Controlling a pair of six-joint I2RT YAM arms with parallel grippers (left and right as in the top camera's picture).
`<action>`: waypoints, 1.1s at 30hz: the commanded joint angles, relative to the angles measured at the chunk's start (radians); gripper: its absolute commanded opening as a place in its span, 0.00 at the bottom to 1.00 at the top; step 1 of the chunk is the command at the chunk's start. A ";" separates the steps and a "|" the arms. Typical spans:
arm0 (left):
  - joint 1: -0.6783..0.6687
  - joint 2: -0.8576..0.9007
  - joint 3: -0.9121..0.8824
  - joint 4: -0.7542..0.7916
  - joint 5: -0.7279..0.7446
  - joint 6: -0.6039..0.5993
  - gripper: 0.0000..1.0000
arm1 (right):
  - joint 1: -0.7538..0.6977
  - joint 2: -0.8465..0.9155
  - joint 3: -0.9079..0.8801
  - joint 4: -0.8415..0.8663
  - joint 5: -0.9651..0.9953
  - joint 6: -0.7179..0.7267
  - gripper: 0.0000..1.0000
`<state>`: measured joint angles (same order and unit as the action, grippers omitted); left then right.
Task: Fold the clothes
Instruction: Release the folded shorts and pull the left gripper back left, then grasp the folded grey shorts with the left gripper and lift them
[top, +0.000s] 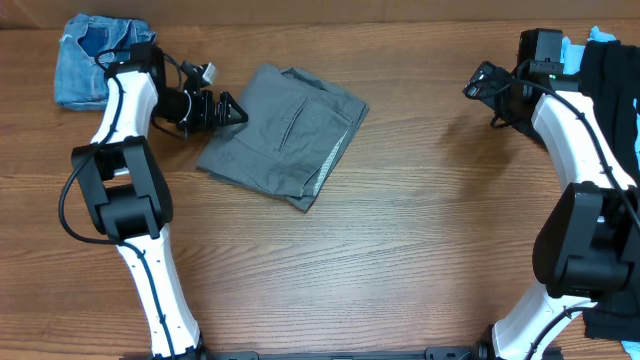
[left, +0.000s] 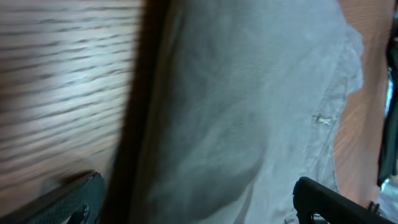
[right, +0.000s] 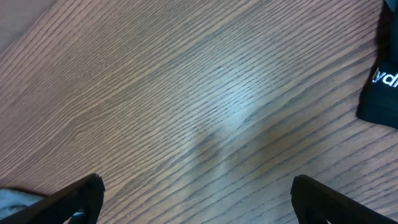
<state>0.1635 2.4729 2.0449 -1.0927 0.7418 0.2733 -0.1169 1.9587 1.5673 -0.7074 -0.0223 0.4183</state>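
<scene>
Finding: the grey shorts (top: 285, 135) lie on the table (top: 420, 230), left of centre, folded into a compact slanted block with a pocket seam on top. The left gripper (top: 232, 110) sits at the middle of the block's left edge. On its wrist view the fingers (left: 68, 199) stand apart with grey cloth spread between them, grasping nothing. The right gripper (top: 478, 85) hovers well apart at the far right, likewise released, over bare wood. A black T-shirt (top: 610, 90) and a light-blue garment (top: 577, 47) lie piled at the right edge. The denim shorts (top: 95, 60) rest at the top-left corner.

Judgement: the step in hand looks like taking that edge for a further fold or squaring.

Recommendations:
- I would lower the left gripper until one finger slides under every layer, not the top one alone.
- The wrist view is blurred and I cannot tell how many layers sit between the fingers, so I would check overhead before clenching.
- I would lift low and carry straight across, so the block does not fall open.
- The right gripper could pin the opposite edge.
</scene>
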 joint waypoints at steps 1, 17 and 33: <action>-0.032 0.090 -0.007 -0.010 -0.016 0.034 0.98 | 0.004 -0.027 0.021 0.003 -0.002 0.002 1.00; -0.043 0.103 0.058 -0.048 -0.190 -0.020 0.12 | 0.004 -0.027 0.021 0.003 -0.002 0.002 1.00; 0.004 0.103 0.532 -0.117 -0.597 -0.254 0.04 | 0.004 -0.027 0.021 0.003 -0.002 0.002 1.00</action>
<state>0.1471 2.5717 2.5103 -1.2156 0.2092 0.0761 -0.1169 1.9587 1.5673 -0.7074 -0.0223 0.4183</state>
